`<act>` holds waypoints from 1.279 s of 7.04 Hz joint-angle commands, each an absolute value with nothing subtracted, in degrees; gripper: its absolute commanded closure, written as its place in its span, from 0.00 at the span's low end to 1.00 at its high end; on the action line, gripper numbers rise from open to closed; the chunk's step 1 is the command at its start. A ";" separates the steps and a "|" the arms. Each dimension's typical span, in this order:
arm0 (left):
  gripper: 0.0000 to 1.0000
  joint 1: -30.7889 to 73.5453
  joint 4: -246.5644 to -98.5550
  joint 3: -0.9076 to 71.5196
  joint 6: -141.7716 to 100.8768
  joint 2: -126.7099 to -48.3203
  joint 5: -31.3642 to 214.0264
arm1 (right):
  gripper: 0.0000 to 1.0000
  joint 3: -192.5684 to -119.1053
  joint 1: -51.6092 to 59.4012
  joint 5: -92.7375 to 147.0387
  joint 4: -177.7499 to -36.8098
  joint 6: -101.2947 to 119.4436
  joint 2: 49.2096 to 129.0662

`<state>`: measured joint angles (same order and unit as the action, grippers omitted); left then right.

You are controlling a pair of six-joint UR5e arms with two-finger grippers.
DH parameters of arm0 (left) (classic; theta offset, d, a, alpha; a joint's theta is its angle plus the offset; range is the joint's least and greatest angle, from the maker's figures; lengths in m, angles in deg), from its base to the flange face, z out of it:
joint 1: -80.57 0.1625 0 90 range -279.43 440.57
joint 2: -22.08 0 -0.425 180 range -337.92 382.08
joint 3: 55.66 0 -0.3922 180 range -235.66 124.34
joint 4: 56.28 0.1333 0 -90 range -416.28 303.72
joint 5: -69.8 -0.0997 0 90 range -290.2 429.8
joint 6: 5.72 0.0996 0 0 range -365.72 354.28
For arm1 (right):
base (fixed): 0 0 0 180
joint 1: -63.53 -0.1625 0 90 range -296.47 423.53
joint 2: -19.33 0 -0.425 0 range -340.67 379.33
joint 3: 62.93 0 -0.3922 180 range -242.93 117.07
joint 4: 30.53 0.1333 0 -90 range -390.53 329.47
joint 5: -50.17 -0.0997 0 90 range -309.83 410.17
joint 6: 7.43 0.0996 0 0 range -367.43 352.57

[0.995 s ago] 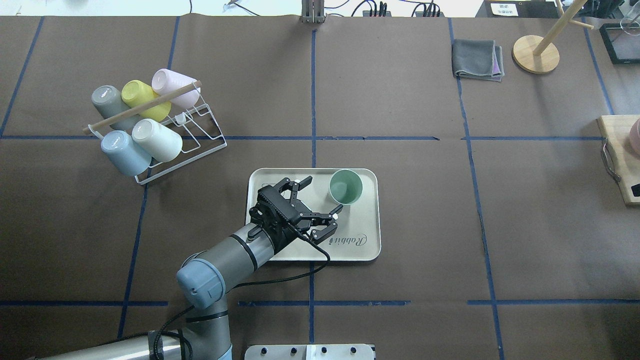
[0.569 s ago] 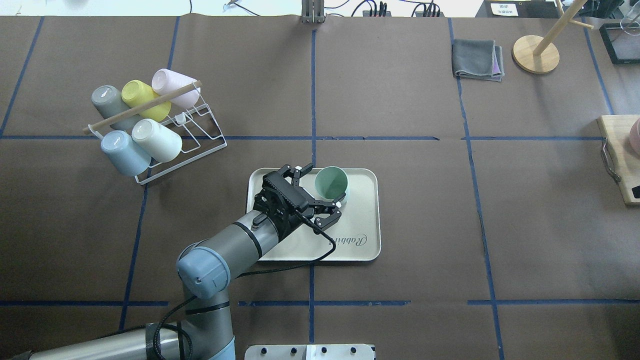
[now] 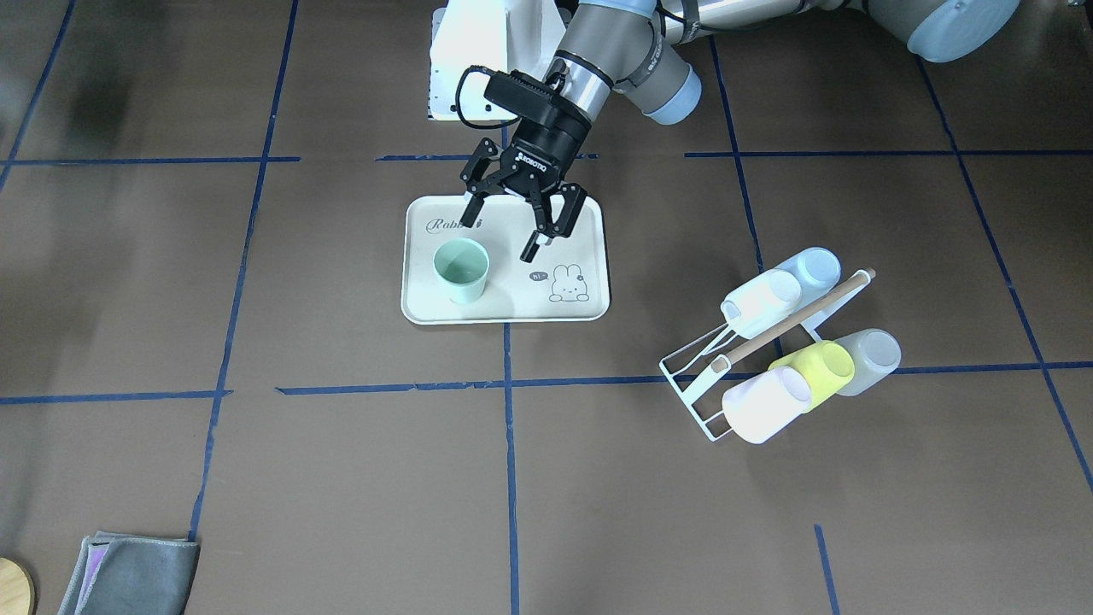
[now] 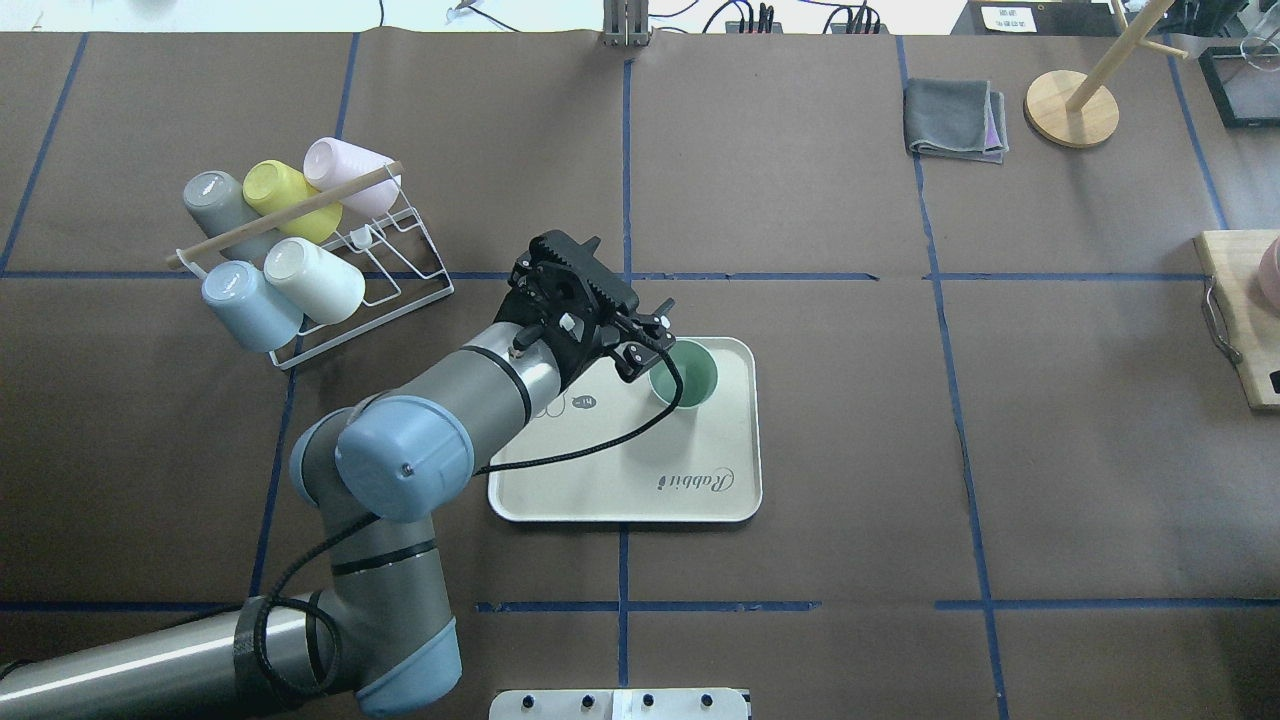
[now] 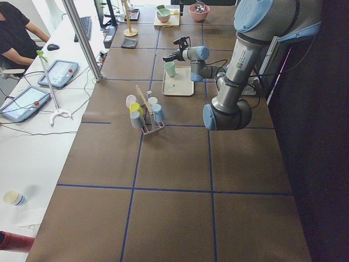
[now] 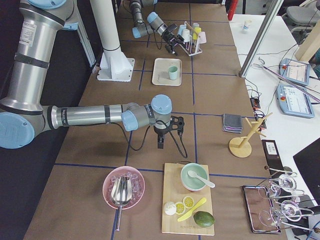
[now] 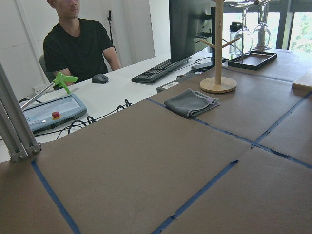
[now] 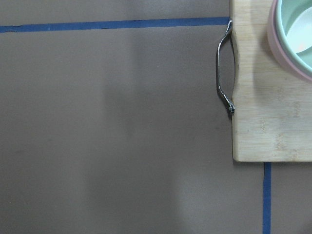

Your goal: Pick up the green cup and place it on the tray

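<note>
The green cup (image 3: 461,269) stands upright on the cream tray (image 3: 581,303), in its half on the robot's right side. In the overhead view the green cup (image 4: 690,378) is partly hidden behind the gripper, and the tray (image 4: 620,470) lies at the table's middle. My left gripper (image 3: 499,237) hangs open and empty above the tray, apart from the cup; it also shows in the overhead view (image 4: 625,290). My right gripper (image 6: 162,140) shows in the exterior right and left views, pointing down near a wooden board. It is open.
A white wire rack (image 4: 400,270) holding several cups lying on their sides stands at the left. A folded grey cloth (image 4: 955,118) and a wooden mug tree (image 4: 1072,105) are at the far right. A wooden board (image 4: 1240,320) lies at the right edge.
My left gripper, open throughout, has risen from low over the tray and moved toward the far side. The green cup still stands upright on the tray.
</note>
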<state>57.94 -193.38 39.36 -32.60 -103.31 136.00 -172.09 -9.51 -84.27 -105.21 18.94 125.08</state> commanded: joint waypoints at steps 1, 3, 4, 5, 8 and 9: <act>0.01 48.97 -185.77 40.40 -43.96 -101.77 147.70 | 0.00 -172.18 -10.12 -84.47 -105.59 18.94 125.15; 0.01 40.02 -176.42 44.59 -46.24 -93.98 160.96 | 0.00 -172.09 -10.30 -84.56 -105.59 18.94 125.15; 0.01 33.44 -166.25 48.01 -45.63 -93.07 171.47 | 0.00 -172.18 -10.30 -84.48 -105.59 18.94 125.15; 0.01 27.55 -159.53 50.05 -45.53 -92.27 181.75 | 0.00 -172.18 -10.30 -84.56 -105.59 18.94 125.15; 0.01 12.34 -157.01 49.47 -33.46 -79.73 198.87 | 0.00 -172.09 -10.39 -84.65 -105.68 19.03 125.24; 0.01 8.02 -153.35 46.93 -28.62 -79.09 201.08 | 0.00 -172.00 -10.91 -84.65 -105.68 18.94 125.33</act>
<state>13.57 -156.32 49.23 -34.65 -81.28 197.40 -172.08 -10.54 -84.62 -105.65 19.01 125.24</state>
